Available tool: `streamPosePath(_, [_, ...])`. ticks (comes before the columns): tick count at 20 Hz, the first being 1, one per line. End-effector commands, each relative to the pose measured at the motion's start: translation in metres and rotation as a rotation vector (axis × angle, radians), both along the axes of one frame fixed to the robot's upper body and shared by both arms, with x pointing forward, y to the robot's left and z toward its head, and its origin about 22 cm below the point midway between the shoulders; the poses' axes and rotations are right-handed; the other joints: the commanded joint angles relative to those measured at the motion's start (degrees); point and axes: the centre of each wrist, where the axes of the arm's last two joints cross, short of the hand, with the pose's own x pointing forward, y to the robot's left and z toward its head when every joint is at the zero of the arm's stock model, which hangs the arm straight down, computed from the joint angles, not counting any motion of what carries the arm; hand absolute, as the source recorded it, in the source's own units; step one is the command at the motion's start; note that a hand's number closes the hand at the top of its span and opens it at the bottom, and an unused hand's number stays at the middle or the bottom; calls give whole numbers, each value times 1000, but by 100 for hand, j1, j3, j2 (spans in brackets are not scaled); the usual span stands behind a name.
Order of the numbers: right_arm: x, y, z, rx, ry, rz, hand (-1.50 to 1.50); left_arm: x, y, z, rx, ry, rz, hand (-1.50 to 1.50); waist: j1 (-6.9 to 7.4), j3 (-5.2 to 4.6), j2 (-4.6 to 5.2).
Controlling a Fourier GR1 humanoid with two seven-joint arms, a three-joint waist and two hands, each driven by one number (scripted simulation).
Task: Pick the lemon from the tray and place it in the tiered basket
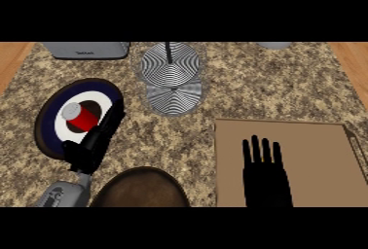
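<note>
Desk (287,82): speckled stone top, filling the view and carrying everything.
Tray (316,146): flat and brown, lying at the right, with a thin raised rim.
Plate (50,121): ringed blue, white and brown, sitting at the left.
Tiered basket (170,63): striped wire tiers on a centre post, standing at the far middle, well apart from the tray.
Bowl (140,187): dark brown, sitting at the near edge between the arms.
Toaster (86,49): grey, showing at the far left edge.
Right hand (266,168): hovering flat over the tray, fingers straight and spread, holding nothing.
Left hand (93,141): lying across the plate's right edge, fingers straight, holding nothing.
Can (81,116): red with a grey top, lying on the plate.
Lemon: not showing; probably hiding under the right hand on the tray.
Handling: likely light, firm and waxy, so prone to rolling; pinching across its middle looks safest.
Room: bare desk is lying between tray and basket; the tray's rim and the basket's post are the edges to be clearing.
</note>
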Motion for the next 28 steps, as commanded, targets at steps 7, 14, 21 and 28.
streamPosePath(7, [16,-40,-25,26,-4,-51,-150,3,4,1,-4,2,-5,0,3,0,2])
streamPosePath(14, [16,-35,-32,17,34,-42,-150,-15,-9,-28,-1,-5,4,0,3,-1,1])
streamPosePath(21, [25,-40,-42,172,-42,93,150,-4,-6,1,9,5,5,0,23,2,0])
streamPosePath(28, [18,-40,-53,160,-67,144,150,-1,9,10,16,12,16,0,9,0,-1])
